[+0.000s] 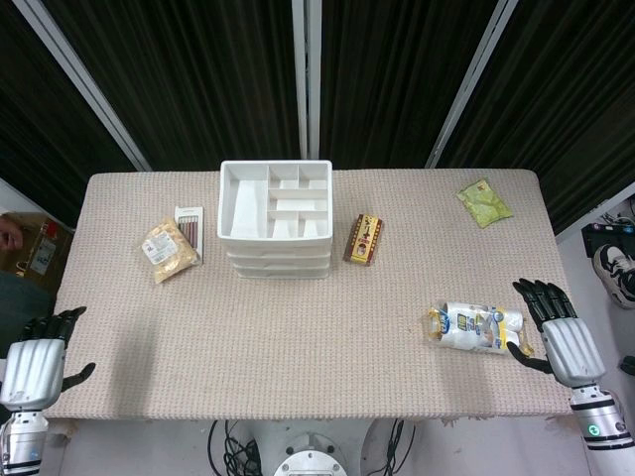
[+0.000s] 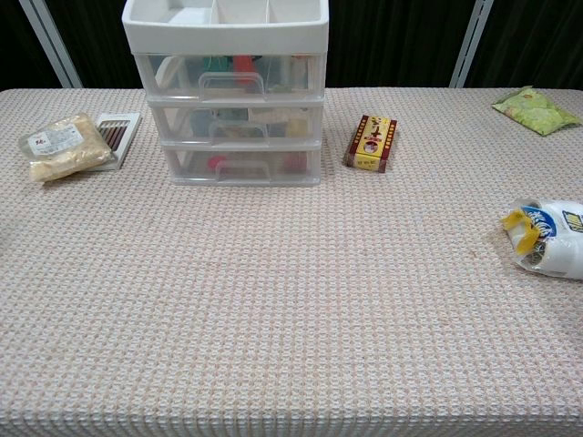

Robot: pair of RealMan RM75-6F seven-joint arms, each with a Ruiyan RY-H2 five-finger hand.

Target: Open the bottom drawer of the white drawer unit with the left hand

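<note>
The white drawer unit (image 1: 275,220) stands at the back middle of the table, its clear-fronted drawers facing me. In the chest view the drawer unit (image 2: 229,91) shows three closed drawers; the bottom drawer (image 2: 241,164) has a clear handle (image 2: 242,163) at its middle. My left hand (image 1: 38,357) hovers at the table's front left corner, fingers apart, holding nothing. At the front right edge my right hand (image 1: 558,332) is open too, beside a white bag. Neither hand appears in the chest view.
Left of the unit lie a tan snack bag (image 1: 168,250) and a pack of brown sticks (image 1: 190,229). A red-yellow box (image 1: 363,239) lies to its right, a green packet (image 1: 484,202) at the back right, a white bag (image 1: 476,324) near my right hand.
</note>
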